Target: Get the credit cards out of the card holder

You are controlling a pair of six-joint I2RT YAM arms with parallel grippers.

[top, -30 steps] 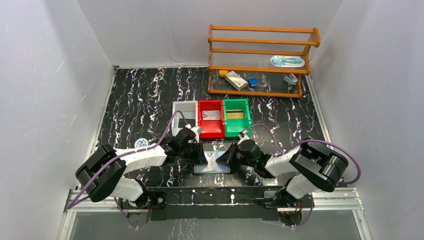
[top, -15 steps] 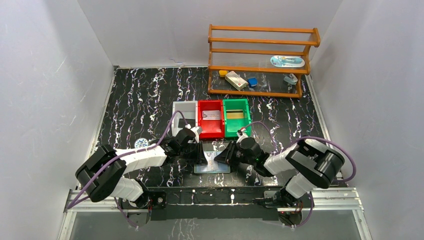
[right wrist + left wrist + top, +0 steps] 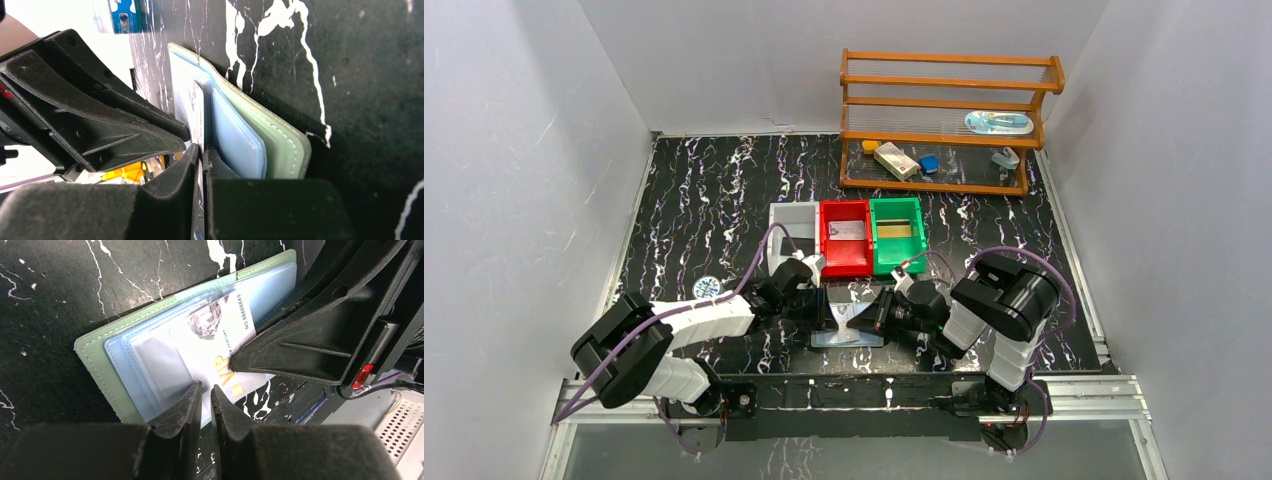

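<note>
The grey-green card holder (image 3: 850, 338) lies open on the table between both arms, clear bluish pockets up (image 3: 150, 360). A pale printed credit card (image 3: 220, 340) marked VIP sticks out past the pockets' edge. My right gripper (image 3: 202, 150) is shut on that card's thin edge (image 3: 199, 117), beside the holder's green cover (image 3: 285, 145). My left gripper (image 3: 206, 389) has its jaws almost together at the near edge of the clear pockets, pinching the holder. In the top view the left gripper (image 3: 822, 303) and right gripper (image 3: 879, 315) face each other across the holder.
Behind the holder stand a white bin (image 3: 791, 225), a red bin (image 3: 845, 237) with a silvery card and a green bin (image 3: 896, 232) with a gold card. A round blue-and-white tin (image 3: 707, 286) lies left. A wooden rack (image 3: 944, 120) fills the back right.
The right arm's elbow has swung in towards the holder while its gripper stayed at the card. The left arm has barely moved.
</note>
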